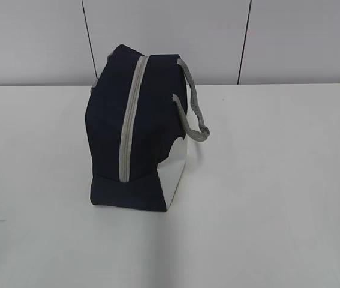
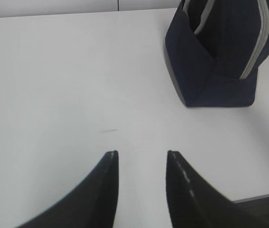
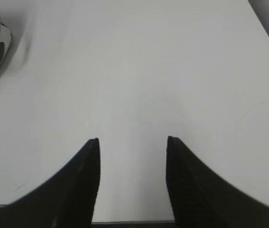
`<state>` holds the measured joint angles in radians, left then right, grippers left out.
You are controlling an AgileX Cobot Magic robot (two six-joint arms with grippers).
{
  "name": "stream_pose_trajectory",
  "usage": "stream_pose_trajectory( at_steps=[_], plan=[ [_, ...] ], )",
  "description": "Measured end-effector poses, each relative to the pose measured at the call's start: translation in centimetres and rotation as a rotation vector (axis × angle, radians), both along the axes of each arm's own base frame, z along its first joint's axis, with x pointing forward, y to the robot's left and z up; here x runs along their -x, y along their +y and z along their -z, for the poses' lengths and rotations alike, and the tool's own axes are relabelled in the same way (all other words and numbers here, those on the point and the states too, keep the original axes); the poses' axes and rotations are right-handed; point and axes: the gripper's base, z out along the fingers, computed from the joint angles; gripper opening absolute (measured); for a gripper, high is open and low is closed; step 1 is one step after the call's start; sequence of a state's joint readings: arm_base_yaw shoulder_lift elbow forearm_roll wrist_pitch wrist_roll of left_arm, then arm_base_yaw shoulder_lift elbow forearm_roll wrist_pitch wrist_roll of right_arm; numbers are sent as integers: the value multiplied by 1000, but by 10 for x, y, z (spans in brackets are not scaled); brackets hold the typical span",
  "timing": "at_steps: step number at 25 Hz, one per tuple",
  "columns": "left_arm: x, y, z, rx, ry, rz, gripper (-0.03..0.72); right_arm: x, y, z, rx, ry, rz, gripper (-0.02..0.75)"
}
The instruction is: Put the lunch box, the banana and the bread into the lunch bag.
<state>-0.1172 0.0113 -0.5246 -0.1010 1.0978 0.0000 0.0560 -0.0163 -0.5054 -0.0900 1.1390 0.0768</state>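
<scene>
Lunch bag stands zipped on the counter — food unseen, progress unclear; both sets of jaws parted, empty.

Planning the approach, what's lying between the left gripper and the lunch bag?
Only bare white table between the left gripper and the lunch bag, per the left wrist view.

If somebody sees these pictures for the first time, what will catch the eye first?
The dark navy lunch bag stands alone near the middle of the white table, its grey zipper closed and its grey handles hanging toward the right. Both pincers, left and right, are open over bare table and hold nothing. No lunch box, banana or bread shows in any view.
</scene>
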Motion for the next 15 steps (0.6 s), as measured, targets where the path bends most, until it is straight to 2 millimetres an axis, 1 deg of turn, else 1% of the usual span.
stream_pose_trajectory(
  at_steps=[3, 15],
  plan=[
    [0, 0, 0, 0, 0, -33, 237, 0, 3, 0, -9, 2, -31, 365],
    [-1, -1, 0, 0, 0, -146, 237, 0, 3, 0, -7, 2, -39, 365]
  ],
)
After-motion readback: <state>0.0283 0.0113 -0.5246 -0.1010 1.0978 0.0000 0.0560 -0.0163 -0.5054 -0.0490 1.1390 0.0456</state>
